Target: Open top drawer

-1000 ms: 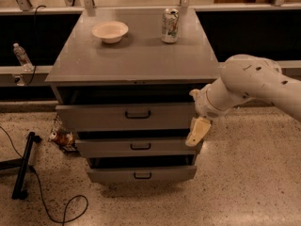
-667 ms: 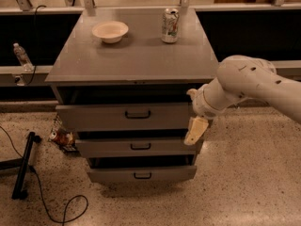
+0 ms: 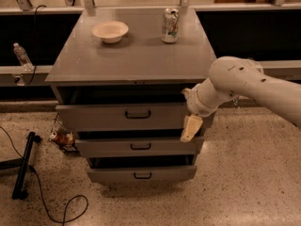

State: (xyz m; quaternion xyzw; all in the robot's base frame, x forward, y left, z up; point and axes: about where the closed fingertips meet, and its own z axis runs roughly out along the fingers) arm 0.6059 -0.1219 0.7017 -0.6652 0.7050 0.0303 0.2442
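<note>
The top drawer [image 3: 108, 117] is the widest grey front of the grey metal cabinet [image 3: 131, 60], with a small black centre handle [image 3: 138, 114]. It stands pulled out a little, with a dark gap under the cabinet top. My gripper [image 3: 190, 128] hangs pointing down in front of the right end of this drawer front, well to the right of the handle. The white arm [image 3: 244, 86] reaches in from the right.
The middle drawer [image 3: 113, 147] and bottom drawer [image 3: 113, 175] also stick out slightly. A white bowl [image 3: 110, 31] and a drink can [image 3: 170, 25] stand on the cabinet top. A water bottle [image 3: 22, 55], snack bags [image 3: 61, 136] and a black stand with cable [image 3: 23, 166] lie at the left.
The arm and gripper have shifted slightly to the left along the top drawer front. The drawers look unchanged.
</note>
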